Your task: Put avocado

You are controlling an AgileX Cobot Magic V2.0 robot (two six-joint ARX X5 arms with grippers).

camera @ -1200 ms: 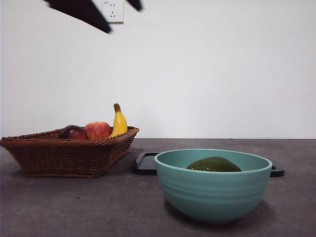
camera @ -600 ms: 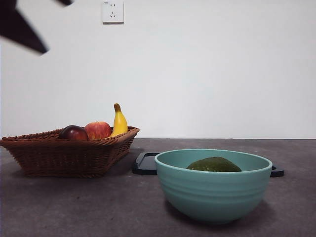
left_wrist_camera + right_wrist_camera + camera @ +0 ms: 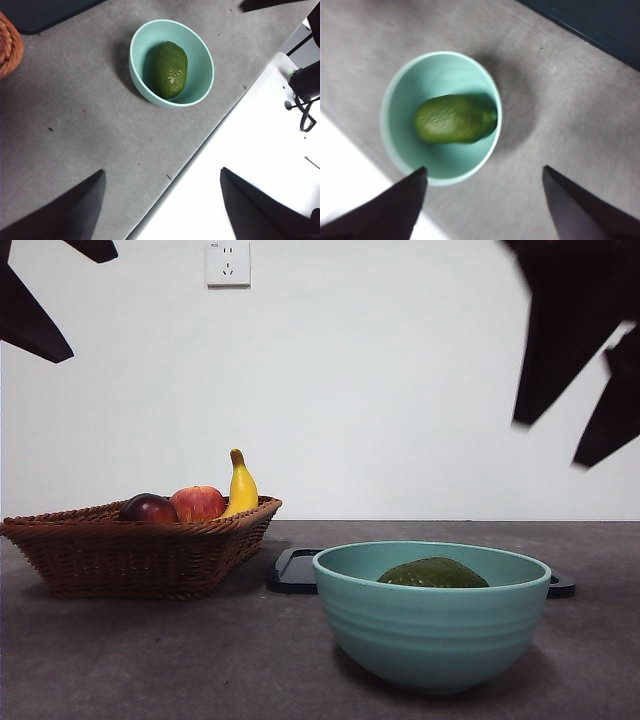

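Avocado (image 3: pixel 455 119) is sitting in the bowl (image 3: pixel 395 145); looks firm, slippery — I'd be grabbing its middle. Right gripper (image 3: pixel 482 200) and left gripper (image 3: pixel 162 200) are both hanging wide open, empty.

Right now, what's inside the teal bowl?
Only the avocado lies in the teal bowl, on its side, with nothing gripping it. The wrist views show bare bowl around it; the spot beneath the avocado is covered.

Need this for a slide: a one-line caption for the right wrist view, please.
Open right gripper hovers above the avocado lying in the teal bowl on the grey table.
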